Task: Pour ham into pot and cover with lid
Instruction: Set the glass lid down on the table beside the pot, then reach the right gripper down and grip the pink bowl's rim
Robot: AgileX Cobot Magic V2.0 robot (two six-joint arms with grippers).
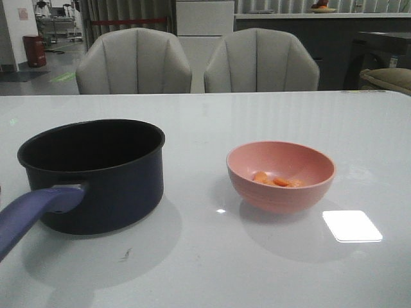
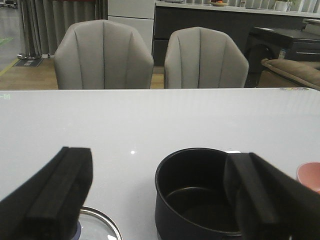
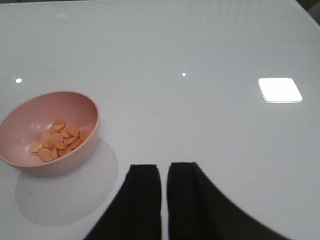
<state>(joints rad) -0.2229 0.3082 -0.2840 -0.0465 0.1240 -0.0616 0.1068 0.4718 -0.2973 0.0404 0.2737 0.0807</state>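
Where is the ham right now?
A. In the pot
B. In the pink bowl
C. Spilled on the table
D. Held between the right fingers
B. The ham lies as orange slices in the bottom of the pink bowl, while the pot shows a bare dark interior in the left wrist view.

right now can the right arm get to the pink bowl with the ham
Probably yes: the right pincer hangs over bare table beside the pink bowl, nothing between them. Its fingers look nearly shut, so it would need to open first.
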